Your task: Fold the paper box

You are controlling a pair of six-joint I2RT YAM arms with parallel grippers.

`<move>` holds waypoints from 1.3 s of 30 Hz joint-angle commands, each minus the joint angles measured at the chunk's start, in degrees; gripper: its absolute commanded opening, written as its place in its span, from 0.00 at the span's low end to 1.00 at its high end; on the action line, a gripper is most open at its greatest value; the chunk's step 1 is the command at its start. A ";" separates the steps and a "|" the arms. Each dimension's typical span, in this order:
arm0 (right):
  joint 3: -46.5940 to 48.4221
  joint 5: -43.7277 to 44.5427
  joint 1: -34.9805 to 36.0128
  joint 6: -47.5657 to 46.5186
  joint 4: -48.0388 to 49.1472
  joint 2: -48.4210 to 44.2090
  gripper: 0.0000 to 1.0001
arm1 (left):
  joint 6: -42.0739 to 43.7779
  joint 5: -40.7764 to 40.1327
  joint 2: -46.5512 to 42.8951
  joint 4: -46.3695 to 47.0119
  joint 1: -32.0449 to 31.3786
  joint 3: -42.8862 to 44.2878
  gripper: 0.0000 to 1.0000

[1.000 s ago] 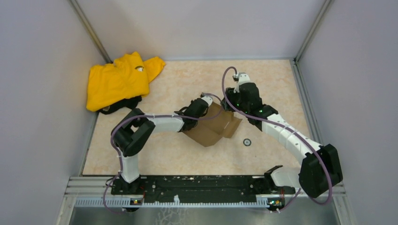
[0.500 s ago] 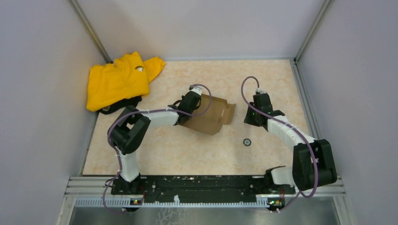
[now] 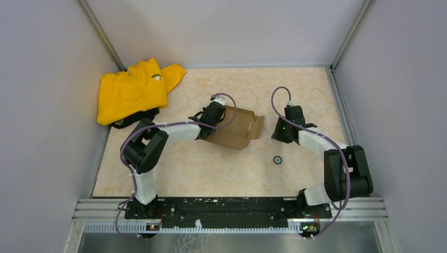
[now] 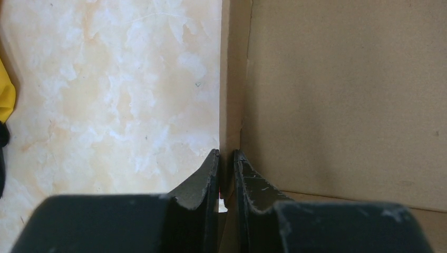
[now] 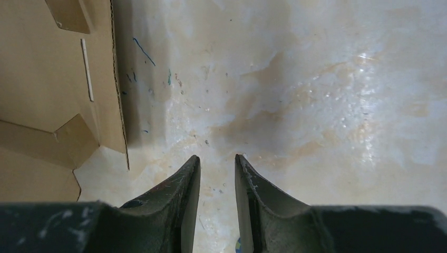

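Note:
The paper box [image 3: 238, 129] is plain brown cardboard, lying partly folded at the table's middle. My left gripper [image 3: 215, 117] is at its left edge. In the left wrist view the gripper [image 4: 226, 157] is shut on a thin upright cardboard wall [image 4: 232, 79], with the box's wide panel [image 4: 342, 95] to the right. My right gripper [image 3: 282, 130] is just right of the box, apart from it. In the right wrist view it [image 5: 217, 161] is open and empty over bare table, with the box's flaps [image 5: 52, 79] at the left.
A yellow garment [image 3: 134, 89] lies in the back left corner. A small ring [image 3: 277, 159] lies on the table near the right gripper. Grey enclosure walls stand on three sides, and a black rail [image 3: 226, 208] runs along the near edge.
My right gripper has drawn back off the box to the right and its arm has folded in. My left gripper has shifted the box back and left, and the box now lies flatter.

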 commanded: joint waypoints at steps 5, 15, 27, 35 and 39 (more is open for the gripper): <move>2.98 -8.08 -0.39 2.24 10.20 7.24 0.30 | -1.60 6.03 0.81 -3.53 0.19 -0.36 0.18; 4.53 -11.45 -0.39 4.95 17.62 12.88 0.29 | -1.09 6.83 1.12 -3.58 0.23 -0.24 0.18; 5.18 -15.69 -0.31 7.07 23.91 13.87 0.29 | -0.37 6.92 2.10 -4.21 0.17 0.64 0.18; 5.53 -16.85 0.88 7.78 26.38 14.20 0.29 | -0.11 6.85 2.34 -4.48 0.23 1.01 0.17; 6.67 -16.91 1.77 7.78 26.28 15.18 0.29 | -0.10 7.04 2.52 -4.59 0.16 1.12 0.17</move>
